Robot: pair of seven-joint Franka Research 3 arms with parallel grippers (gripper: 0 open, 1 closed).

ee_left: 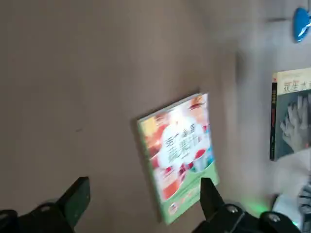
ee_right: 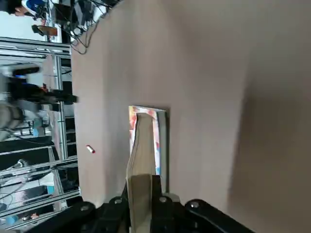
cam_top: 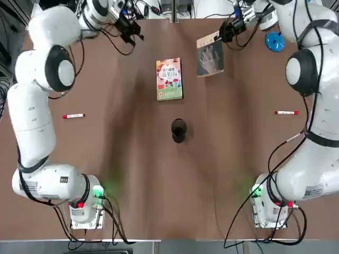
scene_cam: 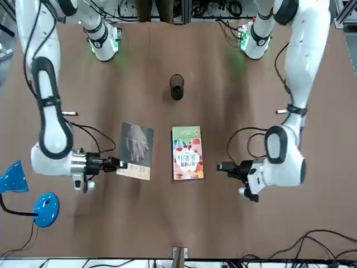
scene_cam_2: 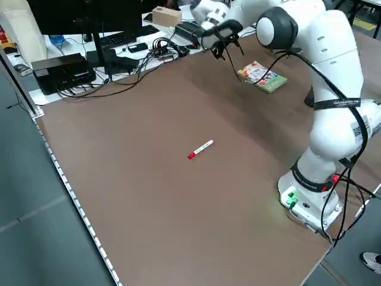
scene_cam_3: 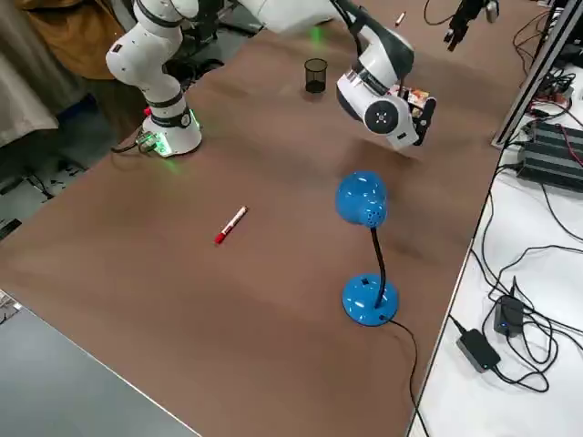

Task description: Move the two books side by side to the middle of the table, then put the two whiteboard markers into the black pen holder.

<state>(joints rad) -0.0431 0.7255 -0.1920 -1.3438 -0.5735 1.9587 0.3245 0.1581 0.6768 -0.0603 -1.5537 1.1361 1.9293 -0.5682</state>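
The matte brown table (cam_top: 132,174) lies flat, with bare room around the round black pen holder (cam_top: 178,130) at its middle. The glossy green-orange book (cam_top: 169,79) rests flat beyond it. The right gripper (scene_cam: 114,164) pinches the dark grey-olive book (scene_cam: 135,151) by its far edge. The left gripper (cam_top: 131,33) hangs wide apart near the far edge. Two thin red-capped markers (cam_top: 73,116) (cam_top: 286,112) lie well apart at the sides

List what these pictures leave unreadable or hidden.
- Dark book: whether it touches the table under the right gripper, top view, unclear.
- Dark book's cover: right wrist view, seen edge-on.
- Black pen holder: contents, too dark.
- Colourful book: title, left wrist view, blurred.
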